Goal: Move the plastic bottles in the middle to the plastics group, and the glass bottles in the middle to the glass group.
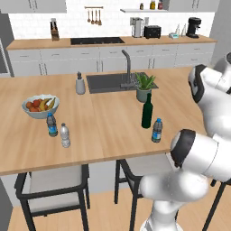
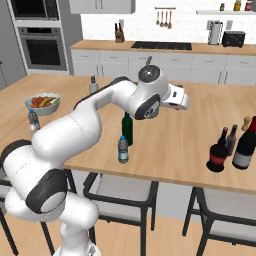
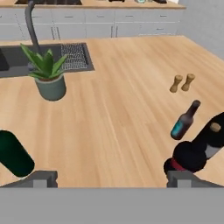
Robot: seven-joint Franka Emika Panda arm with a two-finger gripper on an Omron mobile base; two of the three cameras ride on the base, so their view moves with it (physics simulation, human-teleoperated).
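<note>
We see the green wine bottle (image 1: 147, 111) standing upright, neck up, near the worktop's (image 1: 108, 122) front edge, the small blue-labelled bottle (image 1: 157, 130) just beside it. The squat black bottle (image 2: 218, 152) stands upright with the glass group (image 2: 239, 144) toward the right end. The claw (image 3: 111, 179) hangs between them, fingertips well apart, holding nothing.

Pale matt wood-grain countertop (image 1: 113, 122) across mid-frame. Glossy dark green glass wine bottle (image 1: 147, 111) at centre right; clear plastic small water bottle (image 1: 157, 130) beside it. Dark, seemingly glass, shiny squat black bottle (image 2: 218, 156) at right. Smooth white arm shell.
</note>
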